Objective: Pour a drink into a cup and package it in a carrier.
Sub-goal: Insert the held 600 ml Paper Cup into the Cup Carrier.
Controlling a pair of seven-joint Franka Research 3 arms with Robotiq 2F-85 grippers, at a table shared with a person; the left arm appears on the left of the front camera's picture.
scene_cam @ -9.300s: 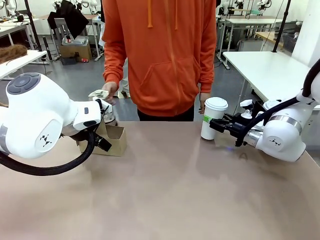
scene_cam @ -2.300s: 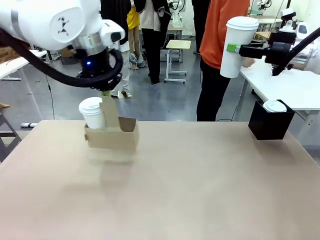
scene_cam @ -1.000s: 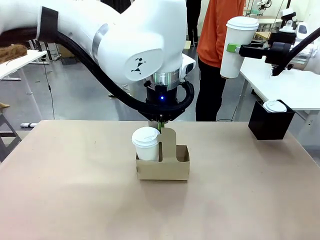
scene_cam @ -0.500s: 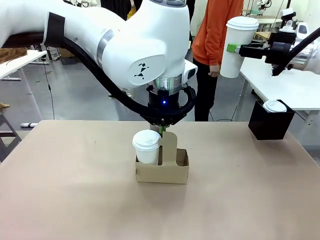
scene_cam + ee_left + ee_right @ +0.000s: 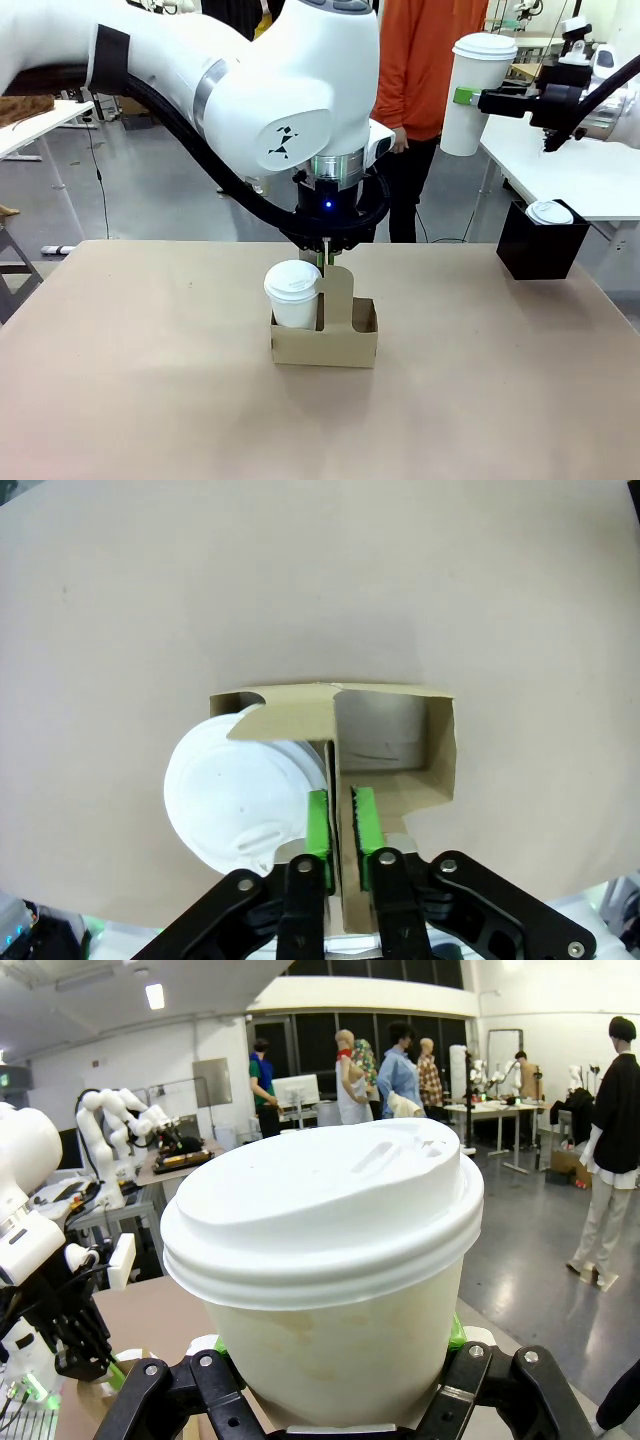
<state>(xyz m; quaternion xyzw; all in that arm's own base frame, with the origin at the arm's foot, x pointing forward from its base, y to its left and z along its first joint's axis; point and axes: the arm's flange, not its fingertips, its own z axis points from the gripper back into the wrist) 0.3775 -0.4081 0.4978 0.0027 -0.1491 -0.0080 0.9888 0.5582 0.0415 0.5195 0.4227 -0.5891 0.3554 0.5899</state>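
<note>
The brown cardboard carrier (image 5: 340,342) stands on the middle of the table. A lidded white paper cup (image 5: 293,295) sits in its left pocket, and the right pocket (image 5: 392,742) is empty. My left gripper (image 5: 326,262) reaches down from above and is open around the carrier's upright handle tab (image 5: 342,780), with a green pad (image 5: 318,820) on either side. High at the right, my right gripper (image 5: 468,97) is shut on a second lidded white cup (image 5: 476,92), held upright (image 5: 330,1260). The jug of drink is out of view.
A black box (image 5: 540,250) with a white lid (image 5: 550,212) on top stands at the table's far right edge. A person in an orange top (image 5: 420,60) stands behind the far side. White tables (image 5: 580,170) lie beyond on the right.
Over the last seconds my left arm carried the carrier with its cup from the table's left to the middle, where it now holds still. The person stepped right. The right arm has lifted its cup high.
</note>
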